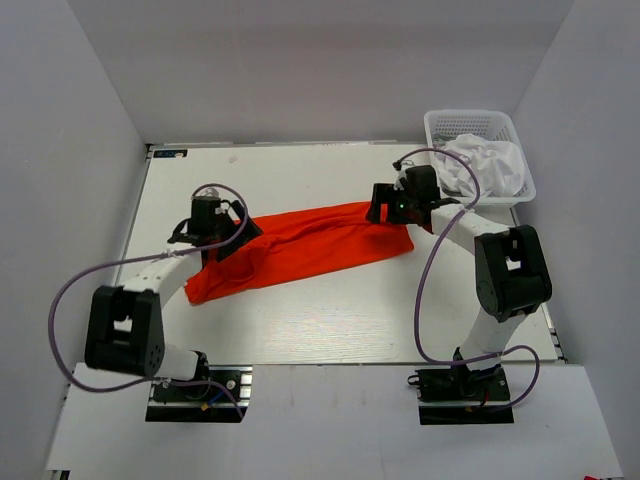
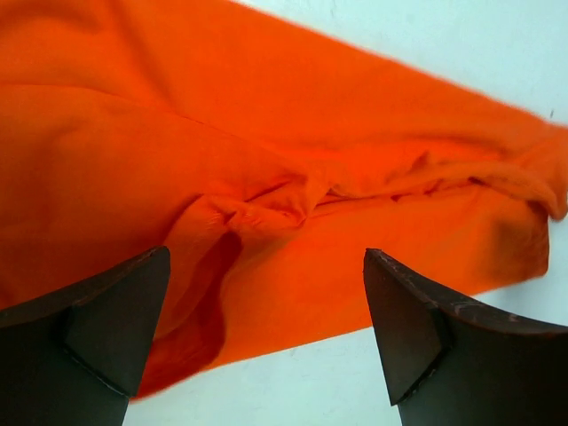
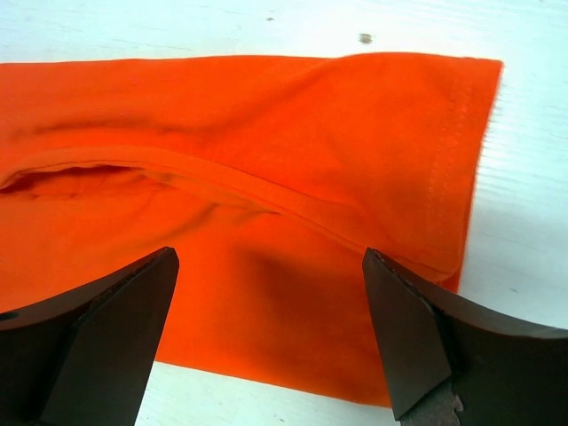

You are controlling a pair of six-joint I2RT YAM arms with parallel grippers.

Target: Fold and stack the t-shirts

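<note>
I judge the orange shirt [image 1: 300,250] half folded, lying as a long band. My left gripper [image 2: 266,328] and right gripper [image 3: 266,337] gape wide and empty over its ends. Next I need clean edge pinches.

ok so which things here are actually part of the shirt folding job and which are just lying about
Part of the job:
bright orange-red cloth t-shirt, lying on the white table
crumpled white cloth t-shirt, inside the white plastic lattice basket
left gripper and right gripper, both open over the orange-red one

Just lying about:
the basket itself, at the far right
the table
</note>
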